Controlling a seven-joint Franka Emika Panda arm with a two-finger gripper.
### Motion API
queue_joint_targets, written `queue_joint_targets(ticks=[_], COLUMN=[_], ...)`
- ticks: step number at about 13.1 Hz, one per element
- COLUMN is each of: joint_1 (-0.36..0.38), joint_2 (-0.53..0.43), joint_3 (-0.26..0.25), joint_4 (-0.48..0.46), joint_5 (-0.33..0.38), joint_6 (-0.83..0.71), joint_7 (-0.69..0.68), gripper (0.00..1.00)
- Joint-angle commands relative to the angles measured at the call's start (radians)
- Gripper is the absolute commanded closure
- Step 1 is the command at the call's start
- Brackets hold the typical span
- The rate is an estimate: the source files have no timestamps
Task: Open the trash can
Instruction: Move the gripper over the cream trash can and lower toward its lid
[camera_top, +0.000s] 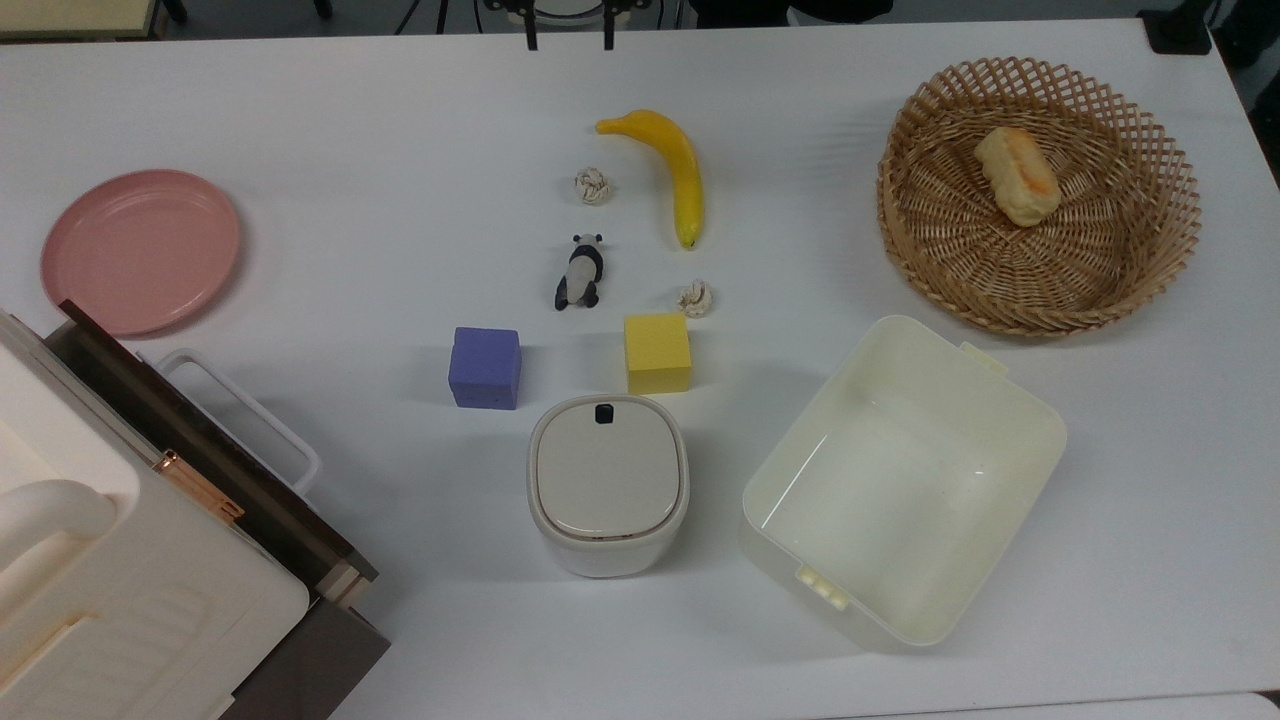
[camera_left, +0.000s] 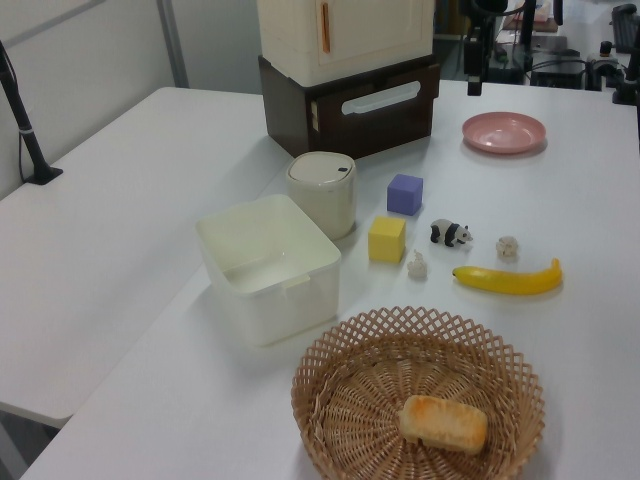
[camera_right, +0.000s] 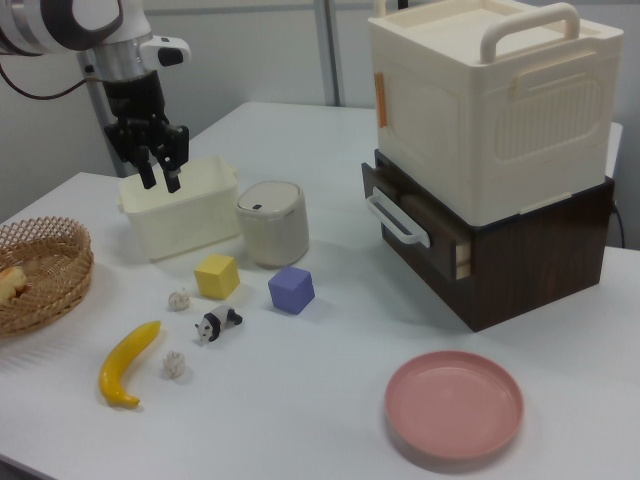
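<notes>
The trash can (camera_top: 608, 485) is a small off-white bin near the table's front middle in the top view. Its beige lid lies flat and closed, and the black button (camera_top: 604, 413) sits at the rim facing the cubes. It also stands beside the cream tub in the left view (camera_left: 322, 190) and the right view (camera_right: 272, 222). My gripper (camera_top: 568, 35) hangs at the top view's upper edge, far from the can across the table. In the right view the gripper (camera_right: 160, 172) is up in the air, open, with nothing between its fingers.
A purple cube (camera_top: 485, 367) and a yellow cube (camera_top: 657, 352) sit just beyond the can. Farther on are a panda figure (camera_top: 580, 271), a banana (camera_top: 670, 170) and two paper balls. A cream tub (camera_top: 900, 478), a basket (camera_top: 1040, 280), a pink plate (camera_top: 140, 250) and a big handled box (camera_top: 110, 590) stand around.
</notes>
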Motion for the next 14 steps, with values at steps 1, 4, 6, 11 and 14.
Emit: queue_joint_targets(ticks=[1,4,6,11,14], joint_1=[0.005,0.005,0.005,0.005,0.005], joint_2=[0.0,0.0,0.0,0.014,0.032], joint_3=[-0.009,-0.009,-0.009,-0.008,-0.008], joint_4=[0.004,0.002,0.002,0.002,0.004], joint_5=[-0.001,-0.001,-0.001,-0.001,0.0], joint_6=[0.012,0.012,0.012,0.035,0.083], joint_7=[-0.004,-0.004,-0.004,-0.004,-0.004], gripper=[1.0,1.0,1.0,1.0,1.0])
